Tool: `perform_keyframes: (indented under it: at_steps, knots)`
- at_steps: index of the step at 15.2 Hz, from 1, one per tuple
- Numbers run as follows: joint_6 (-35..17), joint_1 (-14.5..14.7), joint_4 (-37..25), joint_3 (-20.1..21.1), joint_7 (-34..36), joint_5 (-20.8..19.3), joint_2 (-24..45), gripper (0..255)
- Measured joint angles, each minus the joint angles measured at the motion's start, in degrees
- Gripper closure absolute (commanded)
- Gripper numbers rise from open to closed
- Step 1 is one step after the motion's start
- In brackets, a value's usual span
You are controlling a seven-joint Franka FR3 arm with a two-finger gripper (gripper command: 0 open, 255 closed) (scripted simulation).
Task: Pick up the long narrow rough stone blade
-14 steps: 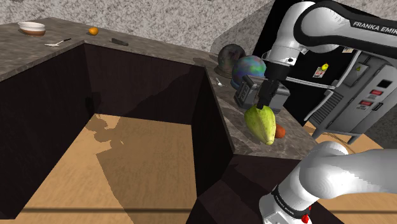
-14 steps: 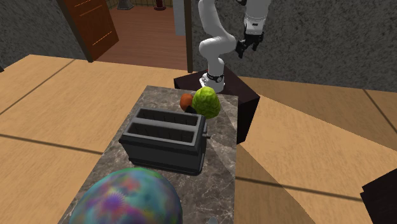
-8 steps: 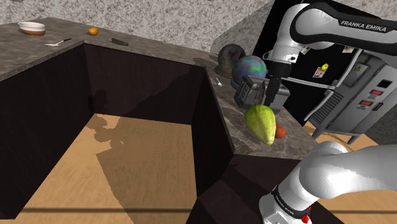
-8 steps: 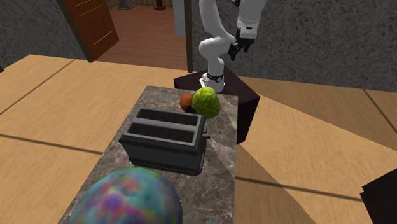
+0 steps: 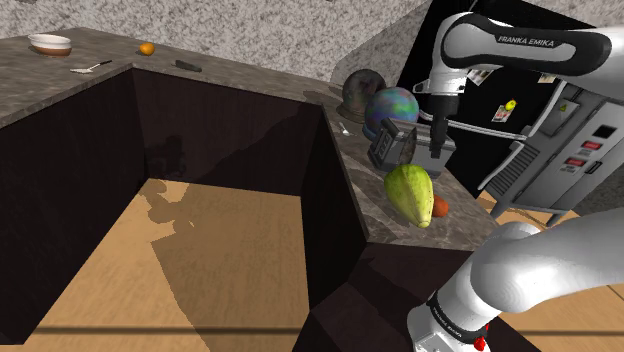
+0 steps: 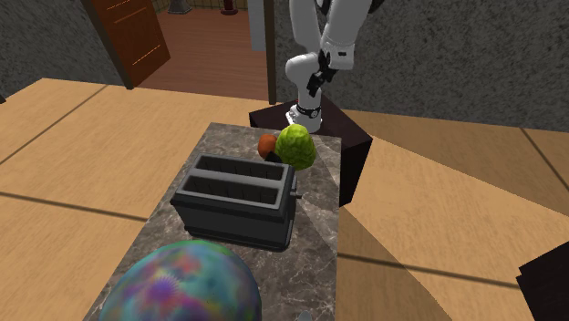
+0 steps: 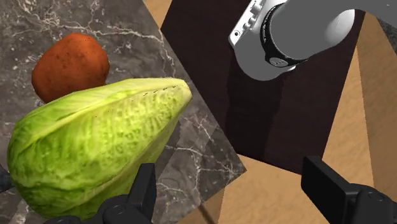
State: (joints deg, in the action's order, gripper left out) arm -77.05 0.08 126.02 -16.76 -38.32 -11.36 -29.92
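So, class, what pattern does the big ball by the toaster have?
The ball has mottled green, blue, purple and orange swirls; clearest in the second exterior view.

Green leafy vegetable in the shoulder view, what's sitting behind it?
Behind the green leafy vegetable, a reddish-brown lump peeks out on the marble counter; most of it is covered there.

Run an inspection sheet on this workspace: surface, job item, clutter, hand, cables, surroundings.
Surface: dark marbled counter, bending around an open floor bay.
Job's things: small dark narrow object on the far counter run, possibly the blade; nothing touches it.
Clutter: green leafy vegetable, red-brown lump, toaster, multicoloured ball, dark ball, bowl, orange, spoon.
Hand: the hand is open, empty, over the counter's end near the vegetable.
Cables: nothing seen.
Surroundings: wood floor, brown door, grey appliance.
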Motion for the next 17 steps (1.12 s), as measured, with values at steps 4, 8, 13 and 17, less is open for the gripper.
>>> perform_keyframes:
  at_steps: [4, 8, 13, 17]
  knots:
    - [0.2, 0.5, -6.4, -3.8, -10.2, -4.7, 7.6, 0]
    - [-0.3, 0.8, -13.2, -7.0, -20.2, -8.3, 15.5, 0]
    - [-2.2, 0.1, -22.1, -10.2, -32.8, -11.4, 26.1, 0]
    - [-3.6, -1.3, -31.2, -11.6, -42.5, -12.3, 35.9, 0]
